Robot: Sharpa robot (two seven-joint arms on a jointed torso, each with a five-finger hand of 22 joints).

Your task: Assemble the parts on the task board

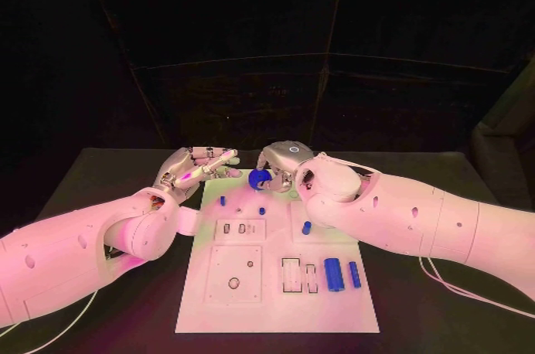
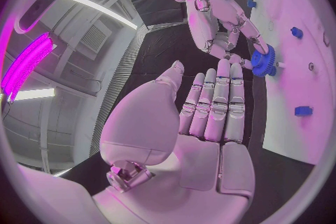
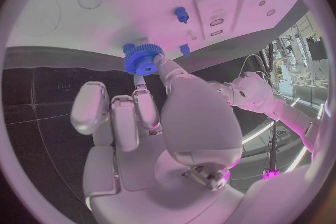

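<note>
A black table [image 1: 111,176] carries the things. The white task board [image 1: 279,300] lies flat in its middle. Thin white cables [image 1: 446,280] trail over the table's near corners.

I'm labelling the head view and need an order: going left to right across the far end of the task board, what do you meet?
Left hand with its fingers apart → blue gear, held by the right hand at the task board's far edge.
</note>
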